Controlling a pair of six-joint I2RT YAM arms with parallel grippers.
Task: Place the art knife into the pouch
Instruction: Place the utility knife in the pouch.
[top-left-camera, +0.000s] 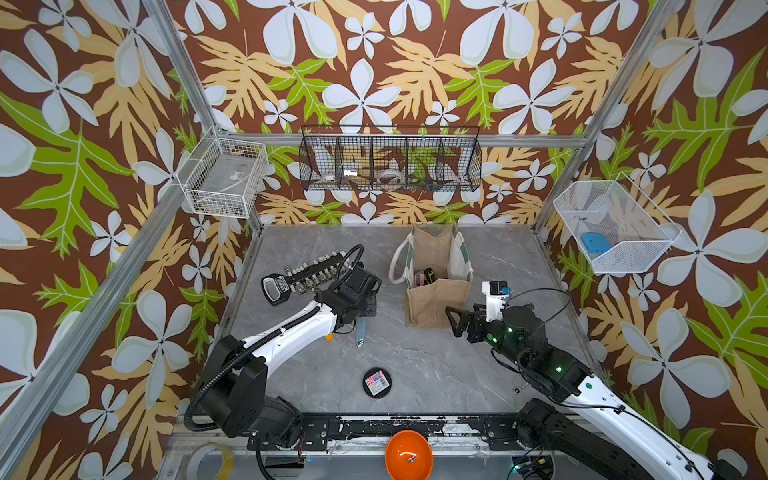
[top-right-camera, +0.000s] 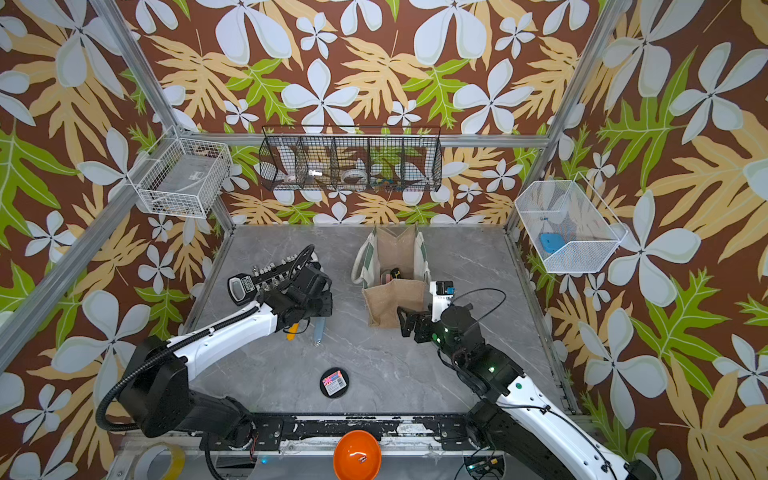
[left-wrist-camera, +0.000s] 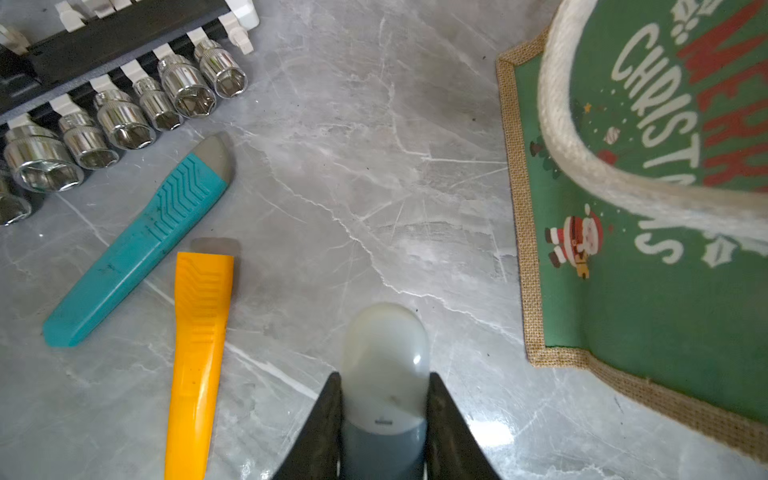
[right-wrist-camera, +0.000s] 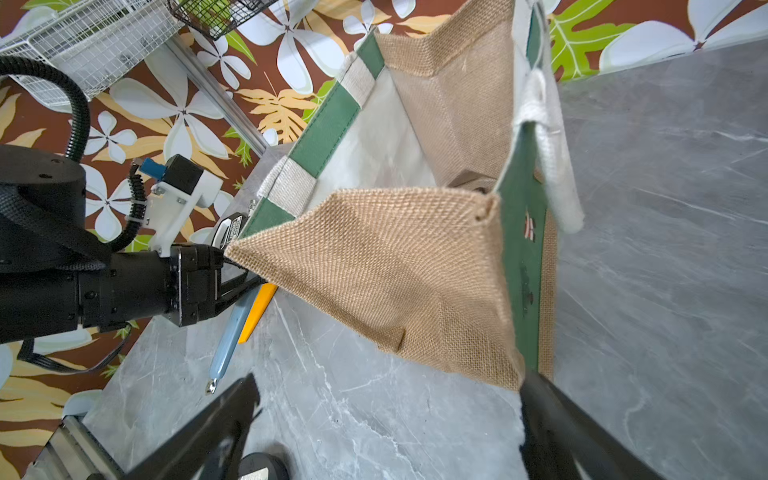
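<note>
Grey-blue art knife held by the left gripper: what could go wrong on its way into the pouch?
1. The left gripper clamps the grey-blue art knife with a long part sticking out free; it could swing or slip.
2. The white rope handle hanging on the side of the tan burlap pouch might snag it.
3. The open right gripper is not holding the pouch, so a bump may tip it.

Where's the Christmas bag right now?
In a top view the bag stands on the grey table, toward the back and right of the middle, with the open right gripper at its near side.
</note>
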